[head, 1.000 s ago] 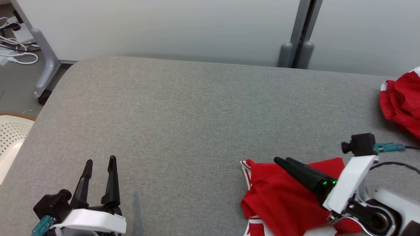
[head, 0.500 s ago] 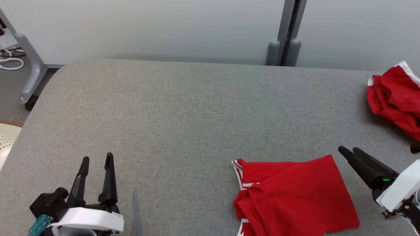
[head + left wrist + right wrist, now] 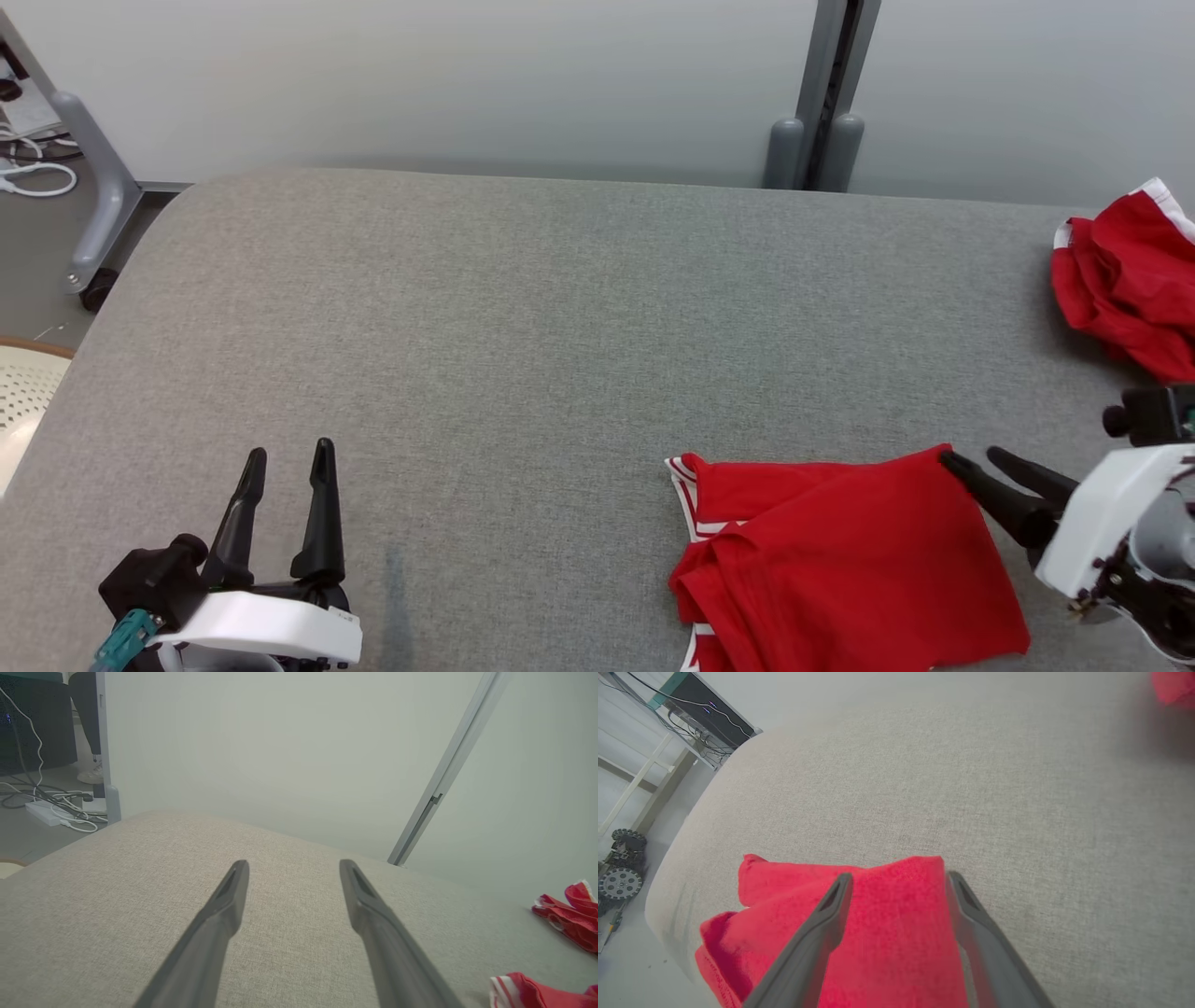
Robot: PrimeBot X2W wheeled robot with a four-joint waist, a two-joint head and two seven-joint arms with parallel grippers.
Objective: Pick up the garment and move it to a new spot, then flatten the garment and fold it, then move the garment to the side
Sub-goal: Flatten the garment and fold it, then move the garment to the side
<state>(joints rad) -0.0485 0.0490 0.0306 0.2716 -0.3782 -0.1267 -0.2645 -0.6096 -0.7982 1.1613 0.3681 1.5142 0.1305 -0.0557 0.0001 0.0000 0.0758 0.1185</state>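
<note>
One folded red garment (image 3: 840, 560) lies on the grey counter (image 3: 523, 327), partly beneath the right gripper (image 3: 971, 456). That gripper's fingers stand apart over the garment's corner and grasp nothing. The left gripper (image 3: 288, 450), likewise spread and empty, sits well apart from the garment. A crumpled red cloth (image 3: 1125, 280) lies beyond the right gripper.

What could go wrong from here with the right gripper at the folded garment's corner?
1. The open right gripper sits at one corner of the folded red garment; it may pinch just the top layer and undo the fold.
2. Dragged rightward, the fold could run into the crumpled red garment lying farther right on the table.
</note>
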